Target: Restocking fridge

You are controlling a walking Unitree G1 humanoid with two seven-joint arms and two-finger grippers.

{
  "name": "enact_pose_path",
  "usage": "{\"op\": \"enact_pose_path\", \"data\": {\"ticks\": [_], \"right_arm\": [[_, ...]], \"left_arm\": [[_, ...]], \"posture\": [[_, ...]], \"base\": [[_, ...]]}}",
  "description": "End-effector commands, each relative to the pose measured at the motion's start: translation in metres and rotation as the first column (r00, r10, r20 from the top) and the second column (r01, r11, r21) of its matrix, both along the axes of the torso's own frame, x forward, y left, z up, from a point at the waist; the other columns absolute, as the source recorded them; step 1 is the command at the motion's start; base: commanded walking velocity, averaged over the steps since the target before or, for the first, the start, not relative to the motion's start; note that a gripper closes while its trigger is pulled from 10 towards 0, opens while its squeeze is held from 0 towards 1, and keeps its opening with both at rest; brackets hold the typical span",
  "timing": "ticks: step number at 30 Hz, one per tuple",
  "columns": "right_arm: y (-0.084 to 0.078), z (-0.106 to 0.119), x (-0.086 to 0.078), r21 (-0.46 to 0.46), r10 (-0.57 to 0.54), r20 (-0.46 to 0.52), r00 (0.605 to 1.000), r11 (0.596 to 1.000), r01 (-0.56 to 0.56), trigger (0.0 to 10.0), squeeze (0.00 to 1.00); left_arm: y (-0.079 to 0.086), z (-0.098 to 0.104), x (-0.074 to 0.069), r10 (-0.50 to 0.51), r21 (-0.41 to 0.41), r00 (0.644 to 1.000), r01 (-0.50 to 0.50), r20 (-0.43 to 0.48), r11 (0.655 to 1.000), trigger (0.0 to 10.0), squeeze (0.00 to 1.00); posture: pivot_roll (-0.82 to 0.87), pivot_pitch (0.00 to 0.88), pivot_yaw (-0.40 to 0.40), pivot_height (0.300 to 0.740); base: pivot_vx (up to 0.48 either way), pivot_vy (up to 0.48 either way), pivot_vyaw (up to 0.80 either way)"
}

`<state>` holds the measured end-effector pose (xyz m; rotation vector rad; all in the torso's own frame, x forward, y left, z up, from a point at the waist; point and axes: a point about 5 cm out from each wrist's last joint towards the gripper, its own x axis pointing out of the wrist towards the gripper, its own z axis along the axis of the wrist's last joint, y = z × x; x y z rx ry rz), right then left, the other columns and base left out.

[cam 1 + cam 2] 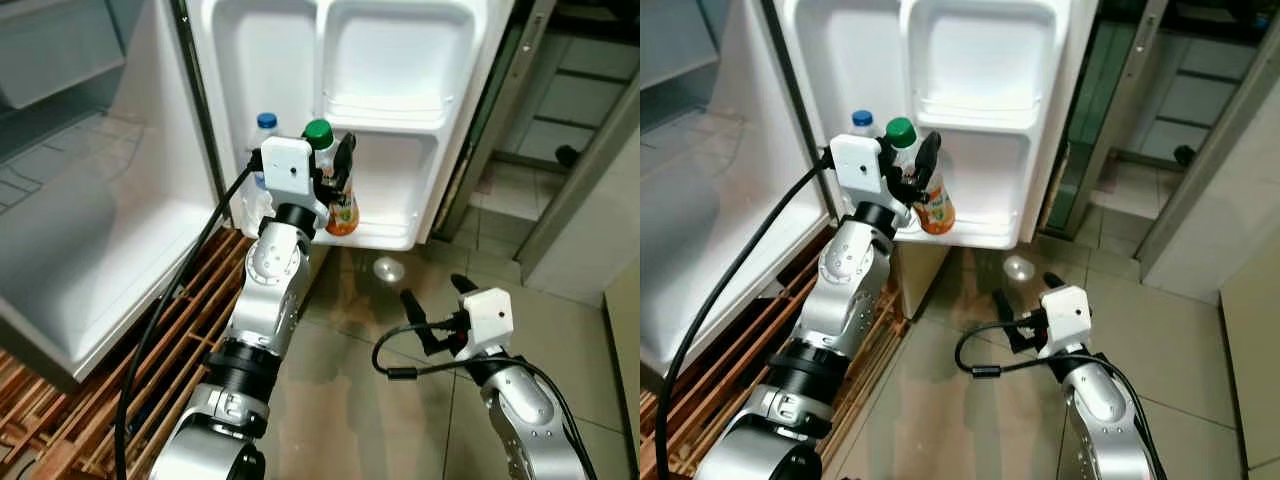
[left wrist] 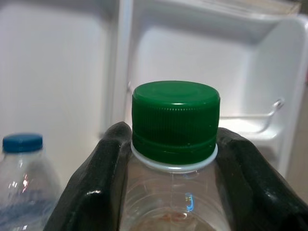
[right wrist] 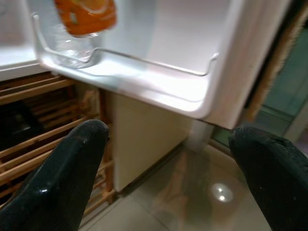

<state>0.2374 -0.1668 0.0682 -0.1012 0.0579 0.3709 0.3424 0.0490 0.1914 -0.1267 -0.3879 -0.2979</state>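
Clearly green-capped bottle (image 1: 335, 190), orange label.

The juice bottle (image 1: 335, 190) is held just above the fridge door's bottom shelf (image 1: 385, 236), the left hand (image 1: 333, 172) around its neck. A water bottle (image 1: 262, 140) sits just left. The right hand (image 1: 438, 296) hangs lower right, over the floor (image 1: 400, 400).
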Motion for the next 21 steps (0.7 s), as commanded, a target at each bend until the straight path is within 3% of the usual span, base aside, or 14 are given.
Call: {"op": "enact_pose_path", "data": {"ticks": [1, 4, 7, 12, 21], "right_arm": [[0.008, 0.003, -0.001, 0.001, 0.047, 0.003, 0.999, 0.999, -0.047, 10.0, 0.0], [0.011, 0.008, -0.004, 0.032, 0.05, 0.002, 0.999, 0.998, -0.05, 10.0, 0.0], [0.007, 0.01, -0.008, 0.039, 0.053, -0.015, 0.998, 0.998, -0.053, 10.0, 0.0], [0.009, 0.004, -0.039, 0.034, 0.077, -0.078, 0.994, 0.997, -0.075, 10.0, 0.0], [0.019, 0.009, -0.061, 0.03, 0.114, -0.1, 0.989, 0.993, -0.111, 10.0, 0.0]], "left_arm": [[-0.014, 0.02, -0.003, -0.01, -0.002, 0.995, 0.01, 0.104, 1.0, 10.0, 0.0], [-0.011, 0.021, -0.006, 0.016, 0.025, 0.986, -0.021, 0.163, 0.999, 10.0, 0.0], [-0.004, 0.019, -0.002, 0.068, 0.017, 0.984, -0.072, 0.164, 0.997, 10.0, 0.0], [0.01, 0.021, 0.006, 0.19, -0.103, 0.977, -0.18, 0.101, 0.978, 10.0, 0.0], [0.02, 0.015, 0.022, 0.281, -0.137, 0.96, -0.275, 0.025, 0.952, 10.0, 0.0]], "posture": [[-0.26, 0.0, 0.037, 0.74], [-0.27, 0.0, 0.026, 0.74], [-0.28, 0.024, 0.027, 0.74], [-0.3, 0.075, 0.017, 0.74], [-0.35, 0.125, 0.018, 0.74]], "base": [[0.0, 0.0, 0.0], [0.0, 0.0, 0.0], [0.0, 0.0, 0.0], [0.0, 0.0, 0.0], [0.0, 0.0, 0.0]]}}
